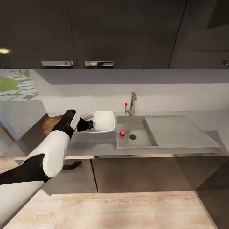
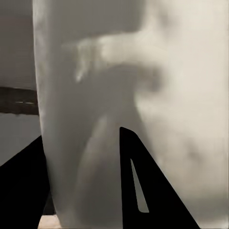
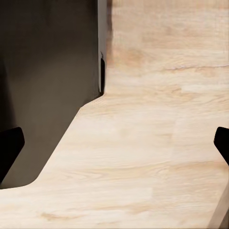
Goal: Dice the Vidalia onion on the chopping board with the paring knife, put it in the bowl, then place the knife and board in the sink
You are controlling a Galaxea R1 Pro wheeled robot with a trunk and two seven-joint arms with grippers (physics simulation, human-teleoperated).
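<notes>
Left end effector (image 1: 90,124) sits at the near rim of the bowl (image 1: 103,121), fingers apparently straddling its white wall; whether they're pinching it I cannot tell. Onion (image 1: 122,132) waits in the sink (image 1: 140,143) beside the drain. Best bet: clear the bowl, swing across, drop straight down. Right end effector (image 3: 117,143) hangs spread over the floor (image 3: 157,143).

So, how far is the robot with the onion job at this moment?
Nothing looks done yet: the onion lies whole in the sink, near the drain. In hand: the left gripper is at the near rim of the white bowl; whether its jaws grip it I cannot tell. The chopping board waits behind the arm. Dicing, filling the bowl and putting knife and board into the sink are left.
</notes>
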